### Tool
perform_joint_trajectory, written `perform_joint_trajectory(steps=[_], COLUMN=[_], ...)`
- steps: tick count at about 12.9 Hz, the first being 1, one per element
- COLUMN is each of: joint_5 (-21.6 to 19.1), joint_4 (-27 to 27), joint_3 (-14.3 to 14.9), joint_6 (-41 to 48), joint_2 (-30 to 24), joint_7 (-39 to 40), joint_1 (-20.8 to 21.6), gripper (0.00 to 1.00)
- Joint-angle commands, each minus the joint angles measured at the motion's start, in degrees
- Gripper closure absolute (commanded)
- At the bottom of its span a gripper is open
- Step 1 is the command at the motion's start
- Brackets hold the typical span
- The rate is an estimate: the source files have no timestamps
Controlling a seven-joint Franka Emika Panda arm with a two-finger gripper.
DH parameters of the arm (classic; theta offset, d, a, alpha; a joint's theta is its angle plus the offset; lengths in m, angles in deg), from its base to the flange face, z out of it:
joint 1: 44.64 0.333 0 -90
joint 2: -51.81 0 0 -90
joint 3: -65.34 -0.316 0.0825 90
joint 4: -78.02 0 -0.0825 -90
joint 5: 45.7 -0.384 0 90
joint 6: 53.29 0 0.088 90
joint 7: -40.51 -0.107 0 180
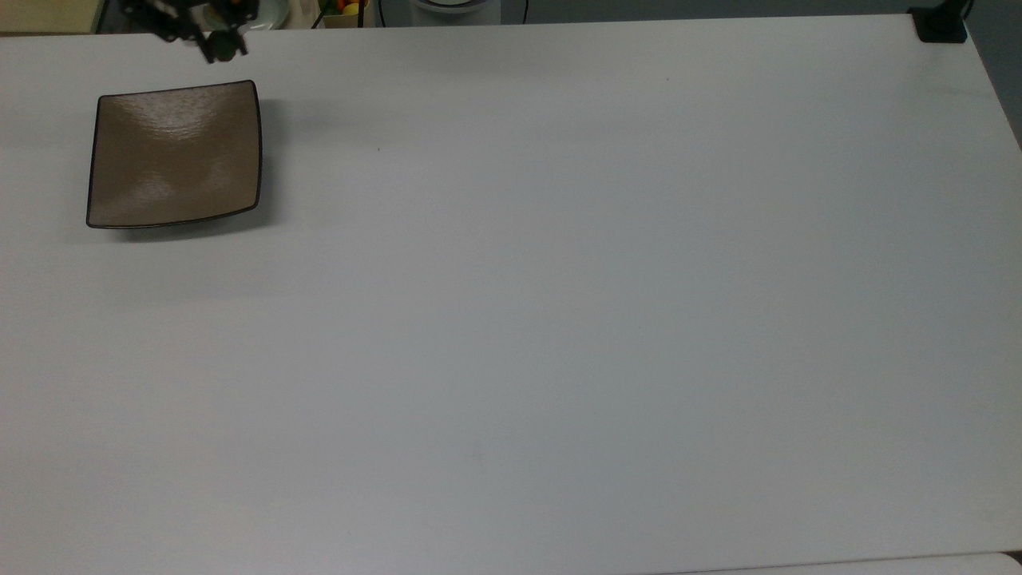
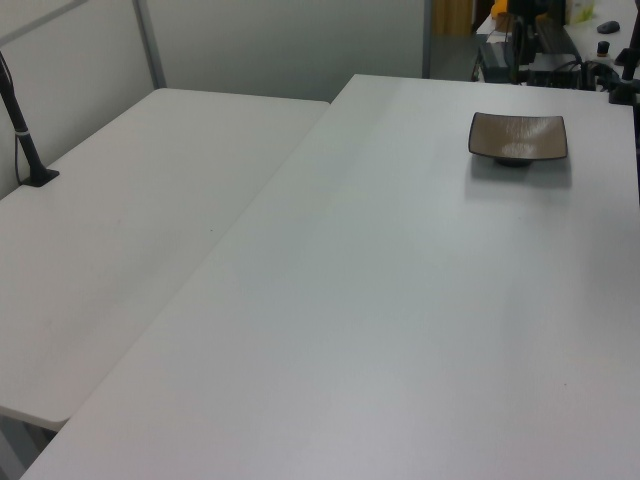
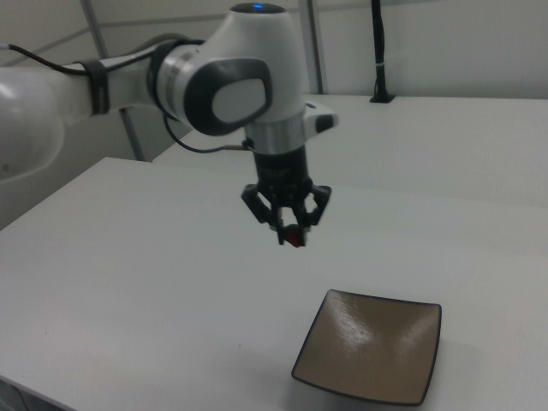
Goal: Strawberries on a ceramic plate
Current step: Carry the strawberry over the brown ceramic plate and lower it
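The carry step is in hand: the strawberry (image 3: 294,237) is held pinched between the closed fingers of the tool (image 3: 288,235), raised well above the worktop (image 1: 559,319) and near the ceramic plate (image 1: 174,153), not yet over it. The next move is judged to call for travel over the plate's middle, lowering, then release. The strawberry is seen as tiny and red; the square brown plate is glossy, dark-rimmed and bare.
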Motion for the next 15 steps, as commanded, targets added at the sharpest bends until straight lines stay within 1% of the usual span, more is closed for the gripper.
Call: perform_joint_trajectory(steps=[1,3,5,8,11,12,13,15], joint_5=[0.65,0.74,0.74,0.65,0.74,0.74,0.83,0.83], joint_4=[0.37,0.71,1.86,2.03,3.34,4.74,6.67,7.83], joint_3=[0.05,0.05,1.27,1.28,1.28,1.63,2.76,2.86], joint_6=[-5.03,-8.27,-11.00,-13.29,-16.36,-18.55,-21.79,-24.02], joint_2=[3.84,5.87,8.15,12.98,14.84,15.10,15.19,16.16], joint_7=[2.26,2.79,2.79,2.44,2.44,2.61,2.62,2.53], joint_1=[-3.77,-4.83,-4.92,-5.62,-6.15,-6.24,-6.15,-6.15], gripper=[0.91,0.91,0.91,0.91,0.90,0.87,0.87,0.87])
